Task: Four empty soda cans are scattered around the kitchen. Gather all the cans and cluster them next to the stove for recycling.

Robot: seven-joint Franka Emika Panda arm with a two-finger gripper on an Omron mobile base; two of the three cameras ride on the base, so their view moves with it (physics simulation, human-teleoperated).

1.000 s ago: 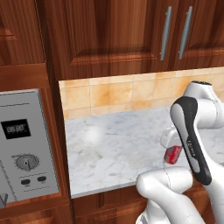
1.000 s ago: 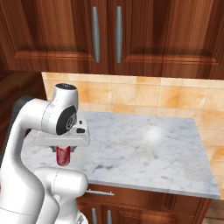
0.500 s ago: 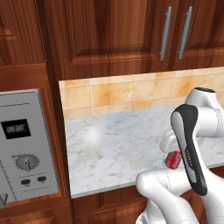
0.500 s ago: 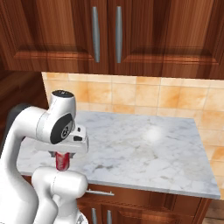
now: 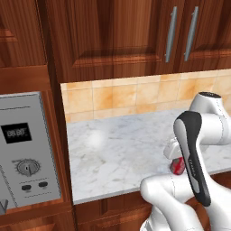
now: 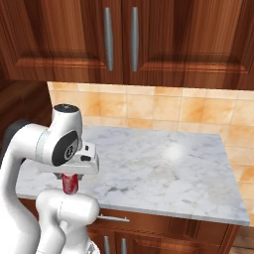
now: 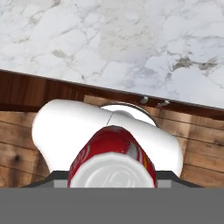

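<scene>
A red soda can (image 7: 111,157) sits between my fingers, its silver top facing the hand camera. My gripper (image 6: 70,181) is shut on this can, holding it upright just off the front edge of the marble counter (image 6: 163,168), above the wood floor. From the left base view the can (image 5: 177,166) peeks out beside my forearm, under the hand. The gripper (image 7: 112,177) fingers are visible on either side of the can. The stove is out of view.
A grey built-in appliance (image 5: 27,153) with a display and a knob stands left of the counter (image 5: 122,149). Reddish wood wall cabinets (image 6: 119,39) with metal handles hang above. Tan tiles back the counter. Drawer fronts run below its edge.
The arm has folded back and lowered, bringing the red can from over the counter to just past its front edge. The grip has stayed shut.
</scene>
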